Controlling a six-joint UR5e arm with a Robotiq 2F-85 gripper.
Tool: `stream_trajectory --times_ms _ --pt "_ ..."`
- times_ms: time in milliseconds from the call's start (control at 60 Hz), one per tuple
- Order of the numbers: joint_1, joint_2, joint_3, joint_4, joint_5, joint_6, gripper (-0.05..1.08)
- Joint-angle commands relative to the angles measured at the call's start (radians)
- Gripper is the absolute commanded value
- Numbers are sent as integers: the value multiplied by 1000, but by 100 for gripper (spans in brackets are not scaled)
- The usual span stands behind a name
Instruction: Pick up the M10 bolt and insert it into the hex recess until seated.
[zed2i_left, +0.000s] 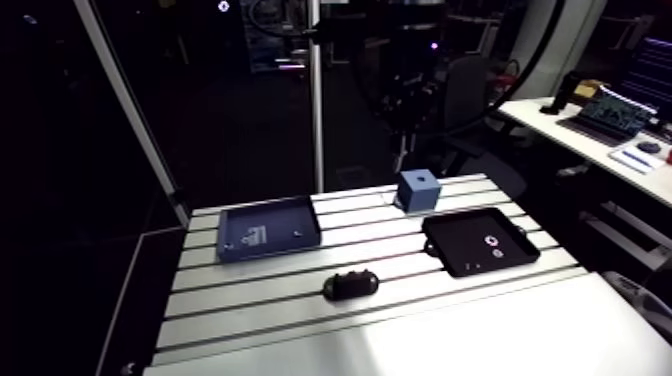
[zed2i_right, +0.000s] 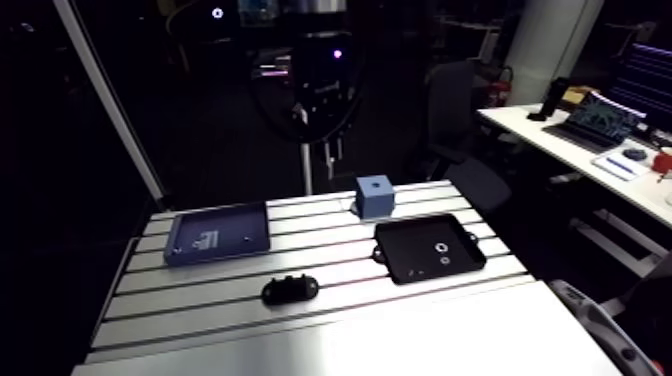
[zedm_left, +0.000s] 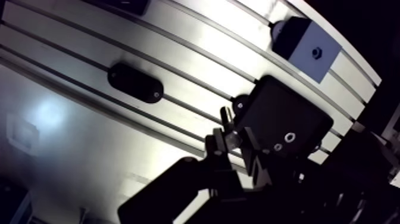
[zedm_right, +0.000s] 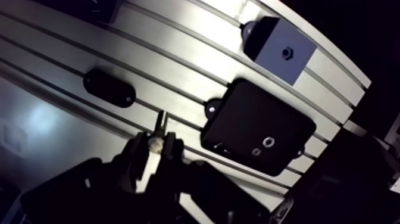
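Nearest on the slotted aluminium table (zed2i_left: 250, 305) we see a black oval piece (zed2i_left: 350, 285), lying flat across the slots about mid-width. Farther back and to the right sits a black tray (zed2i_left: 455, 245). It holds a small pale ring-shaped part (zed2i_left: 491, 240) with two tinier specks just beside it. We cannot tell from these views whether that part is the M10 bolt. At about the same depth on the left lies a blue tray (zed2i_left: 290, 228), well apart from the black one. Beyond the black tray, near the table's far edge, stands a blue cube (zed2i_left: 418, 190). The hex recess (zedm_right: 286, 53) is in its top face, and nothing is seated in it. The gripper (zedm_right: 156, 142) hangs well above the table, touching nothing on it. In the wrist view the black tray shows just beside it. We cannot tell whether the gripper is clenched or released.
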Motion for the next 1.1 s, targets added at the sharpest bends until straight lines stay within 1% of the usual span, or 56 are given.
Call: stream_trajectory --times_ms 17,133,217,250,367,433,450,467,483,500,517,717,900,933,967,1000,1100 --pt "-47 77 -121 71 -41 -115 90" --pt "-66 89 -133 69 -42 -115 90" --pt "-80 113 -155 69 -41 -112 90" --pt "-93 129 -171 63 -41 -112 90" --pt "-101 151 -192 48 -41 -115 90" --pt "-105 166 -202 41 -48 -115 90" --pt "-110 173 -205 37 -54 -115 90" --pt "-110 173 -205 37 -54 -115 90" --pt "-115 182 -210 32 -61 -117 90" --pt "-115 182 -210 32 -61 -117 90" --pt "-120 191 -214 28 -65 -118 90" --pt "-128 223 -227 21 -69 -133 90" --pt "-128 231 -230 21 -69 -135 90" --pt "-128 236 -232 21 -72 -135 90" --pt "-128 243 -232 19 -80 -135 90" --pt "-127 246 -233 18 -84 -134 90" --pt "-127 259 -234 9 -84 -136 90"
